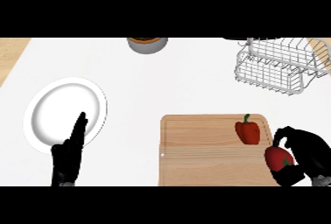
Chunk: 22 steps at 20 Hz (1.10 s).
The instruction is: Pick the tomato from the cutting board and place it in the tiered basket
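Note:
The red tomato (279,158) sits at the right edge of the wooden cutting board (200,151), near its lower right corner. My right hand (309,151) is curled round it, thumb and fingers wrapping its right side. A red bell pepper (248,131) with a green stem lies on the board just up and left of the tomato. The white wire tiered basket (278,63) stands at the far right of the counter. My left hand (70,154) rests open at the lower left, fingers pointing up over the plate's edge.
A white plate (65,111) lies at the left. A grey bowl with an orange rim (146,43) stands at the back centre. White counter lies between the board and the basket.

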Motion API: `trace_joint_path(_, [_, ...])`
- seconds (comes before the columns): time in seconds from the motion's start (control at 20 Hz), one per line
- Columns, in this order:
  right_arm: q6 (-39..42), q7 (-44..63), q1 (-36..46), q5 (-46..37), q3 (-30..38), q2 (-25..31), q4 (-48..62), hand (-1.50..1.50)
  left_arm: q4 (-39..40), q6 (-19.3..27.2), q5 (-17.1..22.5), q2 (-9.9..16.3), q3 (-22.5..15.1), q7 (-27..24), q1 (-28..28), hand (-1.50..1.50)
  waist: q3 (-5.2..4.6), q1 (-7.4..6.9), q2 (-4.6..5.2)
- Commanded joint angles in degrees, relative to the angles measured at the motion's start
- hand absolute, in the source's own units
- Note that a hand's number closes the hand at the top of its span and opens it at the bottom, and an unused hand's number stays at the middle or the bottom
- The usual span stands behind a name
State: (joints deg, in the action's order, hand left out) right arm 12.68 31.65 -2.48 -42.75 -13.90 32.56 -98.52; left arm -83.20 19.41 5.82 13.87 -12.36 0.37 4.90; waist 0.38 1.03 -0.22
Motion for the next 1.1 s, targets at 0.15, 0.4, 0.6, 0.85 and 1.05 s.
trace_joint_path(0.15, [-0.2, -23.3, 0.8, 19.4, 23.0, 11.2, 8.8, 1.50, 2.2, -1.3, 0.8, 0.1, 0.4, 0.1, 1.2, 0.00, -0.24, 0.64, 0.18])
trace_joint_path(0.4, [5.2, -23.4, 6.6, 33.3, 37.1, 13.6, 10.3, 1.50, 2.9, 0.1, -0.6, -1.8, -0.5, -1.1, 1.3, 0.00, -0.42, 0.60, -0.03])
trace_joint_path(0.6, [8.1, -26.3, 6.5, 37.2, 46.3, 20.0, 8.9, 1.50, 3.2, -1.1, 0.1, -0.8, 0.6, -2.1, 3.4, 0.00, -0.43, 0.44, -0.13])
trace_joint_path(0.85, [14.6, -27.8, 8.1, 40.0, 53.5, 27.6, 10.3, 1.50, 2.1, -0.9, -1.3, -1.0, 0.5, 1.1, -0.2, 0.00, -0.40, -0.34, 0.07])
trace_joint_path(1.05, [12.7, -22.7, 13.4, 39.1, 51.9, 27.3, 10.9, 1.50, 4.4, -3.3, -0.3, -1.3, 2.4, 0.5, -2.3, 0.00, -0.41, -1.00, 0.21])
